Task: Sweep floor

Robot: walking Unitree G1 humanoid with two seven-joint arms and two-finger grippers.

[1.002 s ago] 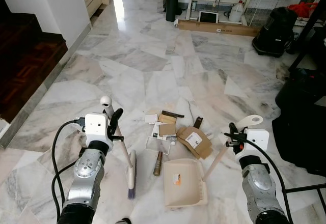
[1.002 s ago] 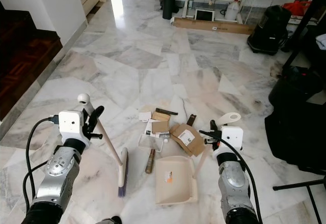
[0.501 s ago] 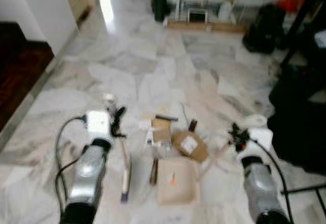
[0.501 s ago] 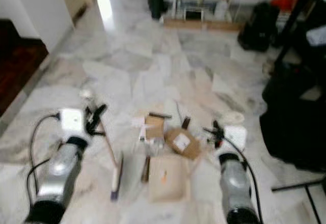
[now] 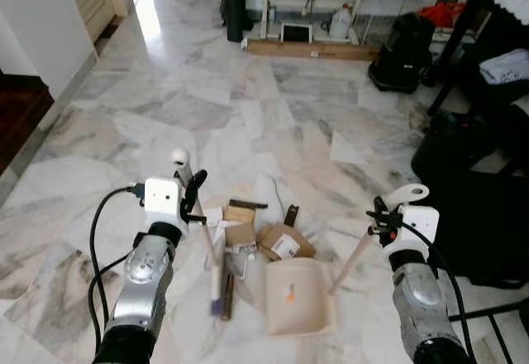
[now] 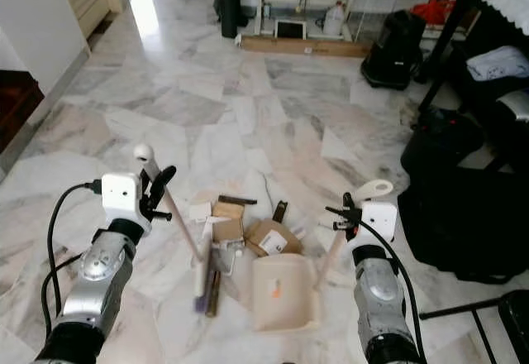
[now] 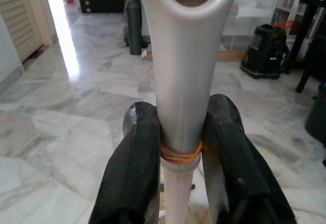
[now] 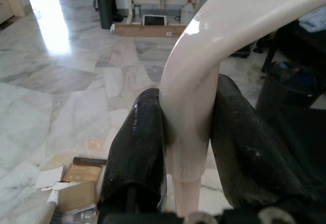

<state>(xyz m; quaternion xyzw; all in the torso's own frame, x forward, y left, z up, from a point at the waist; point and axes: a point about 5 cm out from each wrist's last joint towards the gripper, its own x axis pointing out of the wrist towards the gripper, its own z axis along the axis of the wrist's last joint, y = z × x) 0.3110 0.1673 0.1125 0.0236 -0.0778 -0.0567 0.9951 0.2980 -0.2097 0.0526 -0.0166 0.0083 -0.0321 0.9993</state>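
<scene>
Broom [image 5: 204, 240] clamped in left pincer [image 7: 183, 147], dustpan [image 5: 299, 296] handle in right pincer [image 8: 188, 142], bristles blurred

Cream broom [image 5: 205, 244] tilted, bristles on marble beside cardboard scraps [image 5: 279, 241]. Cream dustpan [image 5: 297, 296] flat to right, handle raised rightward.

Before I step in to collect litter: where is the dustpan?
The dustpan lies on the marble floor between the arms, right of the broom head, just in front of the cardboard scraps.
</scene>
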